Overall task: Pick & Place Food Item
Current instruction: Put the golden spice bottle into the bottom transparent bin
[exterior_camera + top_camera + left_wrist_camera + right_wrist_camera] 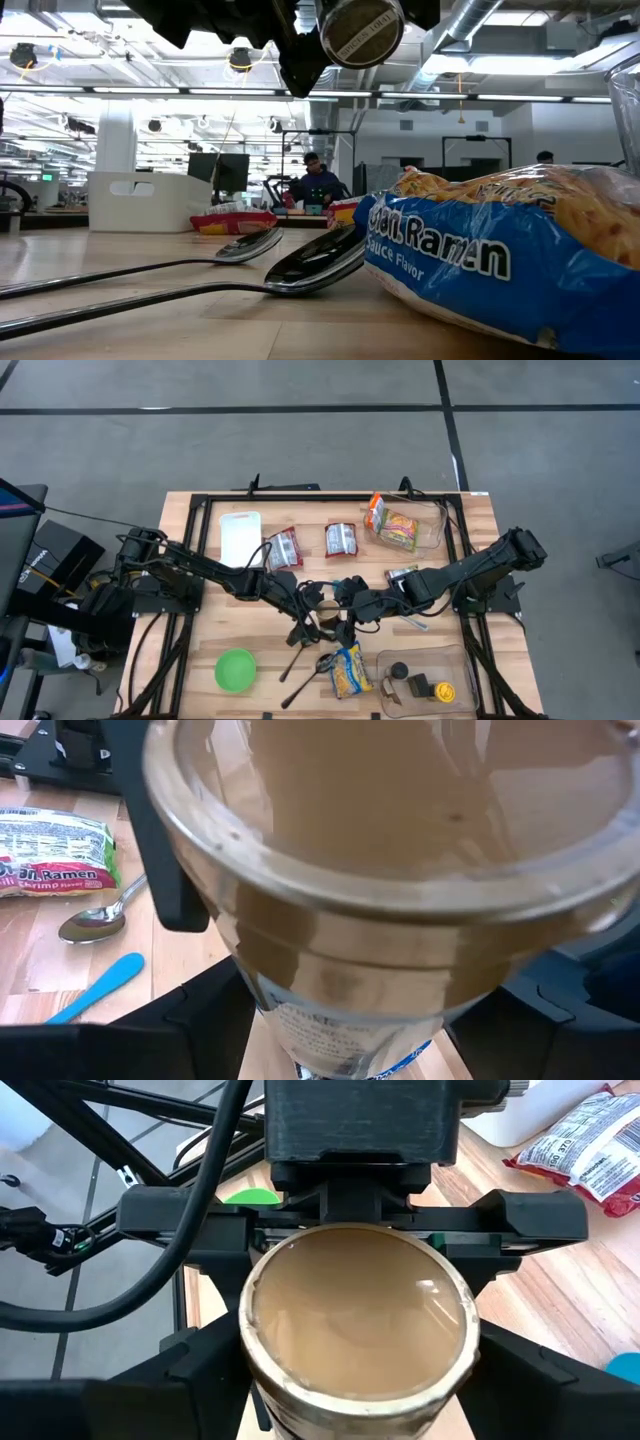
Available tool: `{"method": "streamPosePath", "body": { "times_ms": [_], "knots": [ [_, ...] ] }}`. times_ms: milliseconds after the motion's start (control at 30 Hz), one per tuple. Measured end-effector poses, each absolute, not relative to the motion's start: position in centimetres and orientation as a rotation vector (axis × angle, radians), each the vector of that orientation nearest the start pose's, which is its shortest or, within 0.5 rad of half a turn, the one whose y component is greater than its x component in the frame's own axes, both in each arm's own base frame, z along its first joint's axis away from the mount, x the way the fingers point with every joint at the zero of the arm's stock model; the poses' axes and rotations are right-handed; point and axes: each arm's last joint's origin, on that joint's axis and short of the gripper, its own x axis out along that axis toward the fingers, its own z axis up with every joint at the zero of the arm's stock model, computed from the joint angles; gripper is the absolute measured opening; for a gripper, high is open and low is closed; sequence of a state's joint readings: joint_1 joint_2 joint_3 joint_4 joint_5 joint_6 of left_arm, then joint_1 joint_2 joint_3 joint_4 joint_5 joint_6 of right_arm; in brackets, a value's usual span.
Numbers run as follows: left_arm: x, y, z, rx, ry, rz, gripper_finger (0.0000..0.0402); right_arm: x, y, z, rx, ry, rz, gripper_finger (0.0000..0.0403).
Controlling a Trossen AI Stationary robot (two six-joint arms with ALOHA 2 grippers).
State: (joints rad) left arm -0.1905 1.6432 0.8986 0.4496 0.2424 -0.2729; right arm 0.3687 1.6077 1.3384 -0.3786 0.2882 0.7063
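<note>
Bright overhead lighting, blurred close-ups

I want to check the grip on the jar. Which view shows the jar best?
The right wrist view: the jar fills its centre, dark fingers at both sides. The left wrist view shows it as a close blur, the low view only its round end, the high view almost nothing between the arms.

The table (200, 650) is pale planked wood with a matt, lightly grained face. Two spoons (300, 265) are polished metal, mirror-bright. The blue ramen packet (500, 255) is glossy crinkled plastic film, and the packets (340, 538) toward twelve o'clock shine the same way. The jar (355, 1330) looks like clear, smooth glass or plastic over tan contents, with a metallic lid (360, 30). The green bowl (235, 669) at seven o'clock is smooth plastic.
</note>
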Motion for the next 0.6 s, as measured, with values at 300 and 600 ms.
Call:
{"method": "streamPosePath", "body": {
  "times_ms": [300, 600],
  "knots": [
    [34.39, -7.31, 21.69, -0.275, 0.354, -0.385, 0.0281, 33.70, 12.11, 30.23, 0.475, 0.607, -0.140, 0.0274],
    [34.34, -7.28, 21.58, -0.273, 0.368, -0.380, 0.0319, 33.69, 12.11, 30.14, 0.476, 0.615, -0.142, 0.0272]
  ]
}}
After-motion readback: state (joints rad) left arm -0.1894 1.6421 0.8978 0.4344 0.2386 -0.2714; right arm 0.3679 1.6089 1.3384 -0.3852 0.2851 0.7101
